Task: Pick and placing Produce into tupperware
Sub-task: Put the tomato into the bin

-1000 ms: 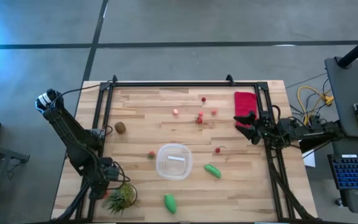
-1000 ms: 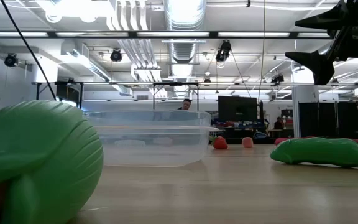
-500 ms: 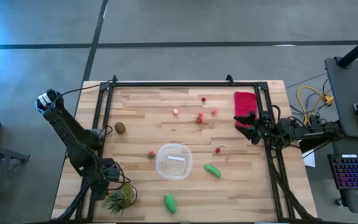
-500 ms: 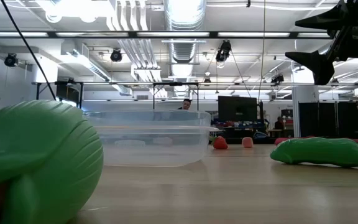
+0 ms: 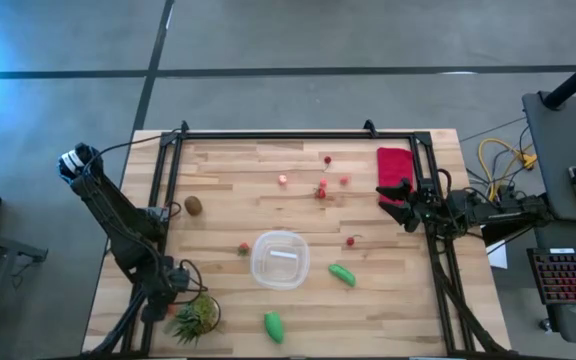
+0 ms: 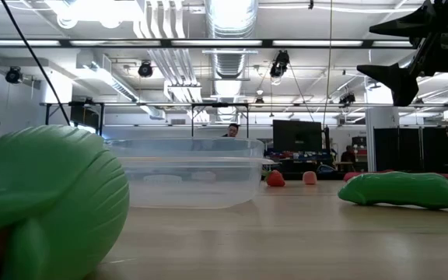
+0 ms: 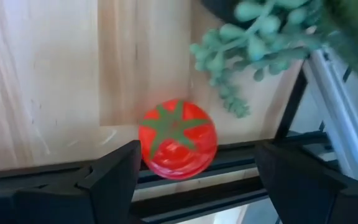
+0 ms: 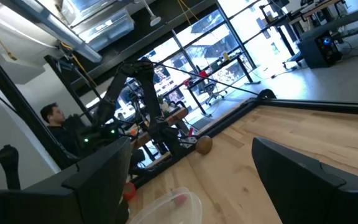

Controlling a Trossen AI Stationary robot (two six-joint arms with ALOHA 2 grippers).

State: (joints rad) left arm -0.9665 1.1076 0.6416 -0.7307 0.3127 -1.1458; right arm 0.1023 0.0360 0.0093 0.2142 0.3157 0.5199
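Note:
My left gripper (image 5: 171, 287) is at the table's near left corner, next to the spiky plant (image 5: 196, 316). It is open. In its wrist view the fingers stand on either side of the red tomato (image 7: 178, 140), which lies on the wood close to the table's edge frame. The clear tupperware (image 5: 279, 259) sits mid-table. One green piece (image 5: 342, 274) lies to its right and another (image 5: 273, 325) nearer. The brown piece (image 5: 194, 205) lies at the left. Several red berries (image 5: 321, 190) are scattered beyond the tupperware. My right gripper (image 5: 396, 204) waits open above the table's right side.
A flat red cloth (image 5: 394, 165) lies at the far right under my right arm. Black frame rails (image 5: 268, 135) run along the far and side edges. The plant's fronds (image 7: 260, 37) hang close to the tomato. Bare wood (image 5: 238, 170) lies between the berries and the brown piece.
My left gripper has edged slightly toward the table's left side, beside the plant. Nothing on the table has moved.

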